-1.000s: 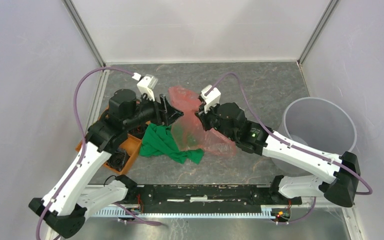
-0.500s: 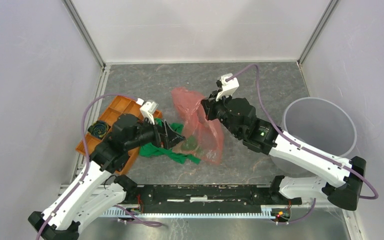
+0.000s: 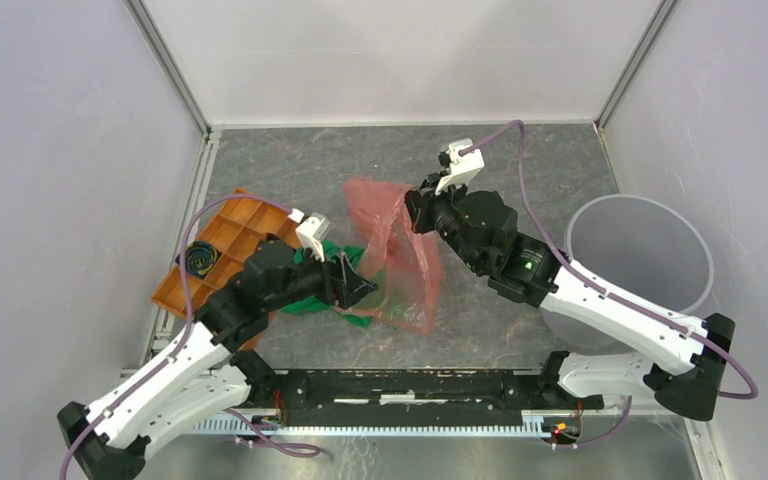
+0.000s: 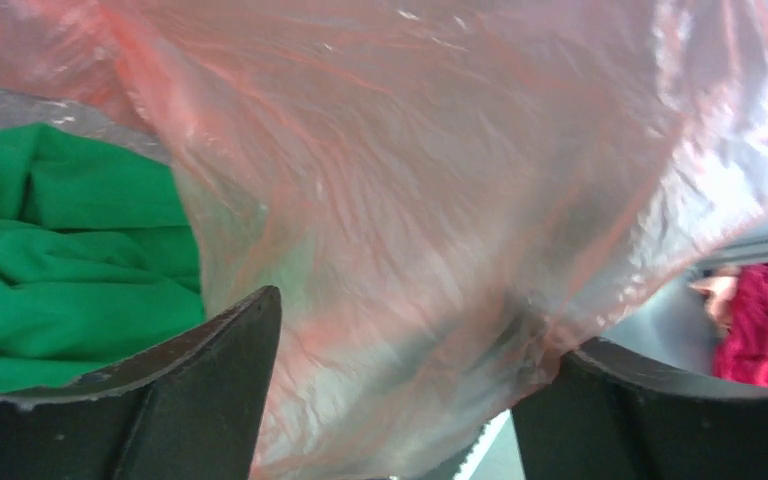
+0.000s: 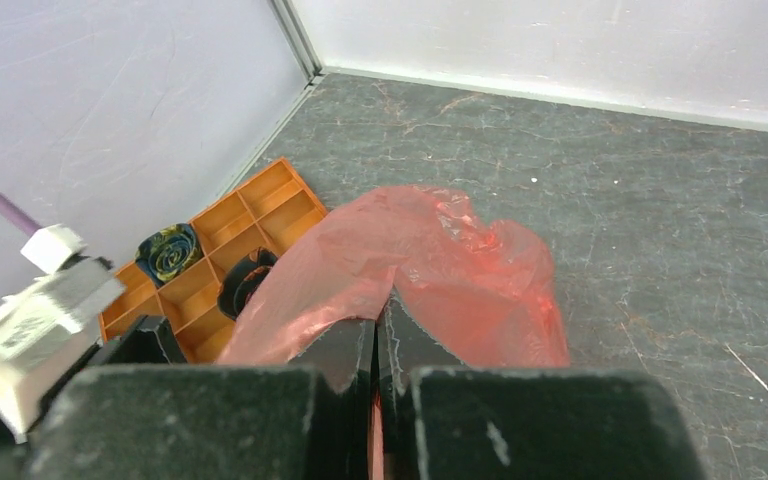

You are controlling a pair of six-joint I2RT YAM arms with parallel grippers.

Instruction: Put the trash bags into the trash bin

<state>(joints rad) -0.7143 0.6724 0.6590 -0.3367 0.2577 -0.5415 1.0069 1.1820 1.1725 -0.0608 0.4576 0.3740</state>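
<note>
- Bag position: trash bag hangs mid-table as a tall crumpled drape. Its top is pinched at the right gripper and its lower folds rest on the table.
- Right gripper: jaws clenched on the bag's upper edge. In the wrist view the fingers meet with pink film between them.
- Left gripper: jaws spread wide, low at the bag's left side. In the wrist view film bulges between the two fingers; no pinch.
- Green cloth lies just left of the bag, partly under the left gripper.
- Trash bin stands upright at the table's right edge, well apart from the bag.
- Orange tray sits at the left, with a black roll in one compartment.
</note>
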